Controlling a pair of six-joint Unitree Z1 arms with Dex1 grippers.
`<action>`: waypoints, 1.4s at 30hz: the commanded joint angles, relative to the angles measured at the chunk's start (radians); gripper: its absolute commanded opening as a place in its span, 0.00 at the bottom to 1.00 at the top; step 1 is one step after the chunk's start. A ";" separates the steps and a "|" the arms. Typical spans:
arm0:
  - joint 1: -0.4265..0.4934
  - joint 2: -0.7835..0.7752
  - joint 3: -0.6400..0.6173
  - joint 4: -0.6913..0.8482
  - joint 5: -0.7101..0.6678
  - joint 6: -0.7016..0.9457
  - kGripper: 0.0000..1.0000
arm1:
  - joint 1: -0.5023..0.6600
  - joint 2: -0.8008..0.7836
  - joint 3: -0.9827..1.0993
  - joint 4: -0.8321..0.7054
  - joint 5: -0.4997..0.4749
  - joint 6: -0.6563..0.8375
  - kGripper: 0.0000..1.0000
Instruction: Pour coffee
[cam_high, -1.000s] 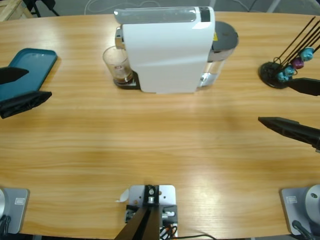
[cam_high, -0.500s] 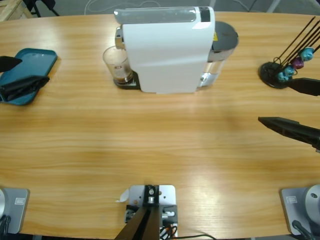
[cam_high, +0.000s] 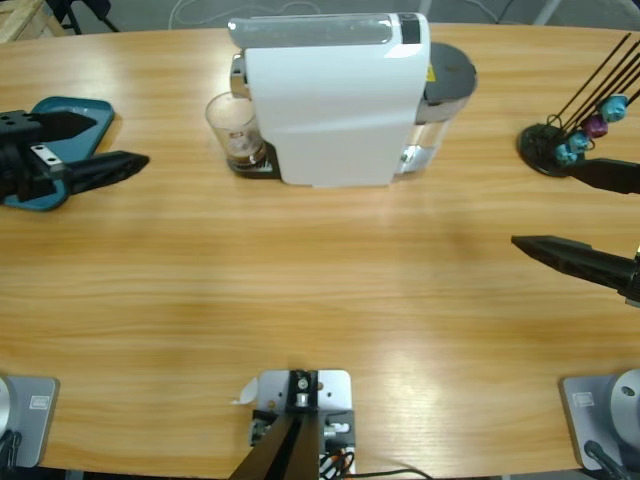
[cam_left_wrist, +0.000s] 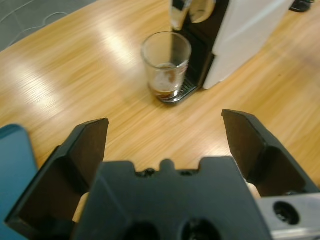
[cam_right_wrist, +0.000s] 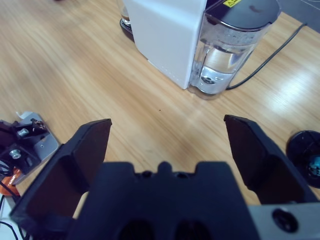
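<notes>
Glass cup (cam_high: 233, 130) under the white machine (cam_high: 335, 100) at 11 o'clock held little coffee (cam_left_wrist: 165, 91). Left end effector (cam_high: 118, 143) and right end effector (cam_high: 545, 205) gaped, holding nothing.

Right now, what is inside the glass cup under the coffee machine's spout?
The glass cup holds a shallow layer of brown coffee at its bottom, otherwise empty. It sits on the machine's drip tray, mostly visible.

high: overhead, whole table (cam_high: 330, 290)
left wrist: faces glass (cam_left_wrist: 166, 65)
right wrist: faces coffee machine (cam_right_wrist: 167, 35)
shared: coffee machine

bright, glare on table (cam_left_wrist: 35, 85), wrist blur
</notes>
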 joint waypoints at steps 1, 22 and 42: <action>-0.037 0.181 -0.067 -0.024 -0.085 -0.037 0.95 | 0.010 0.046 0.021 0.004 0.026 0.013 1.00; 0.035 0.408 -0.047 -0.214 -0.057 0.062 1.00 | 0.010 0.079 0.012 0.010 0.045 0.013 1.00; 0.077 0.573 -0.089 -0.346 -0.145 0.118 1.00 | 0.010 0.122 -0.005 0.023 0.045 0.013 1.00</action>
